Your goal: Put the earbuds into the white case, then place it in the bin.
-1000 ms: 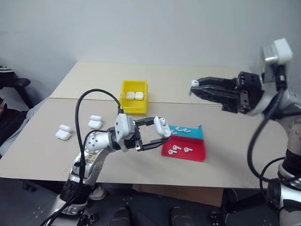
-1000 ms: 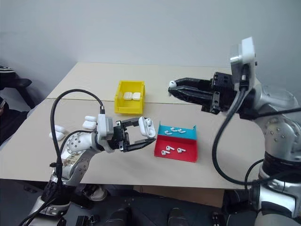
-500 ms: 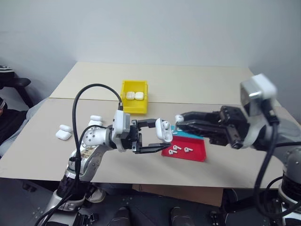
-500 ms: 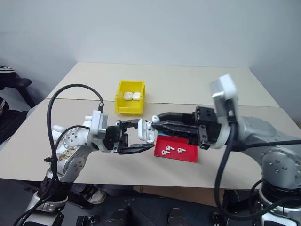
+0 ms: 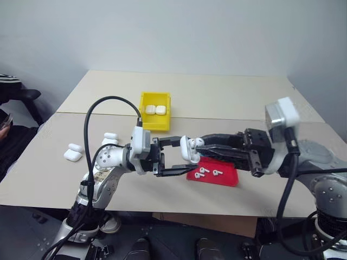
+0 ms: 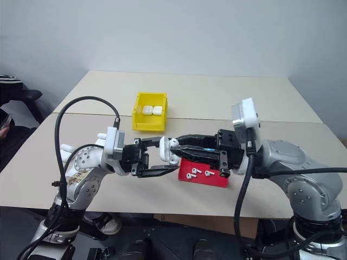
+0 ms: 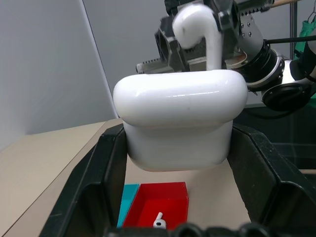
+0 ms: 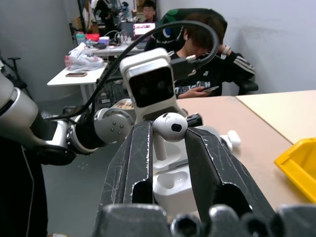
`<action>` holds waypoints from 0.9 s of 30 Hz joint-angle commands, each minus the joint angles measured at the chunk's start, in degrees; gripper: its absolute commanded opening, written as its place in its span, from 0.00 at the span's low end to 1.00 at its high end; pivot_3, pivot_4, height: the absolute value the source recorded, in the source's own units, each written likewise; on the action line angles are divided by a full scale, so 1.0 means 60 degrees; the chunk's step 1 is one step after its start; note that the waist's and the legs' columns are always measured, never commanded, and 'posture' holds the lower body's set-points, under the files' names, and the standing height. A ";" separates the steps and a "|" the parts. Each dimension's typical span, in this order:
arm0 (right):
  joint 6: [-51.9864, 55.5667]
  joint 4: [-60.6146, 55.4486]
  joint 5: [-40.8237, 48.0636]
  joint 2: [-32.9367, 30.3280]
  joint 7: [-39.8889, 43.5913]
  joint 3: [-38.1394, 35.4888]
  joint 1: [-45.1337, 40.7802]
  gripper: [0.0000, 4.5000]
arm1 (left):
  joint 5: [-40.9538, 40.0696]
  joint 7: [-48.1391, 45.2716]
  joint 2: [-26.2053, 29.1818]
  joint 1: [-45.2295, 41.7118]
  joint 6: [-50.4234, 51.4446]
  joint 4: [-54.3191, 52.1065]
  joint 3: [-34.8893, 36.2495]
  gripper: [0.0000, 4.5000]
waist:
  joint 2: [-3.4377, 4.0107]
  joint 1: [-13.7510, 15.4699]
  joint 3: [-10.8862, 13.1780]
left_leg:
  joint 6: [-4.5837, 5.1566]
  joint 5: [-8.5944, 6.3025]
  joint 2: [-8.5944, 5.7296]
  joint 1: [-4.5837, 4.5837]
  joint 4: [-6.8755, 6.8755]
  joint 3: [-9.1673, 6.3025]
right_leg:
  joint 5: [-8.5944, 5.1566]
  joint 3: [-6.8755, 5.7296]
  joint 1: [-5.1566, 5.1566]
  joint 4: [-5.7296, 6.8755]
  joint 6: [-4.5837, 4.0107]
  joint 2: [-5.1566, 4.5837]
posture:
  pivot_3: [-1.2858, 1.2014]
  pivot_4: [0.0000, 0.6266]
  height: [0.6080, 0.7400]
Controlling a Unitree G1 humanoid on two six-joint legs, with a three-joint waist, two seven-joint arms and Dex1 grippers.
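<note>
We hold an earbud (image 8: 170, 125) right over the open white case (image 7: 180, 121), above the table (image 5: 227, 97).

Our left gripper (image 5: 181, 159) is clamped on the case, lid flipped up, holding it in the air just in front of the red-and-teal tray (image 5: 225, 177), where about six more earbuds (image 5: 204, 171) lie. Our right gripper (image 8: 168, 129) pinches the earbud by its head between narrowed fingers, stem pointing down into the case. The yellow bin (image 5: 154, 123) sits farther back with two cases (image 5: 155, 110) inside. Spare cases (image 5: 73, 151) lie to our left on the table.
</note>
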 commanded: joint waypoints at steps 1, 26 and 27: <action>-0.0435 -0.0264 -0.0078 0.0024 0.0114 -0.0028 0.0079 0.27 | -0.0093 0.0069 -0.0020 -0.0112 -0.0016 -0.0468 0.0111 0.62 | 0.0000 0.0001 0.0000 | 0.0000 0.0000 0.0000 -0.0005 -0.0002 0.0000 | 0.0001 0.0000 0.0001 -0.0014 0.0001 0.0000 | 0.52 0.24 1.00; -0.1184 -0.0375 -0.1357 -0.0089 0.0427 0.0623 0.0646 0.59 | 0.0111 0.0142 -0.0029 0.0018 -0.0120 -0.0444 0.0125 0.62 | 0.0000 0.0019 0.0000 | 0.0001 0.0000 -0.0003 -0.0029 -0.0007 -0.0002 | 0.0006 -0.0001 -0.0010 -0.0030 0.0007 0.0001 | 0.52 0.24 1.00; -0.1222 -0.0342 -0.1356 -0.0091 0.0458 0.0595 0.0640 0.59 | 0.0134 0.0126 -0.0027 0.0012 -0.0137 -0.0410 0.0127 0.62 | 0.0000 0.0023 0.0000 | 0.0001 0.0000 -0.0003 -0.0029 -0.0007 -0.0003 | 0.0006 -0.0001 -0.0009 -0.0030 0.0007 0.0001 | 0.52 0.24 1.00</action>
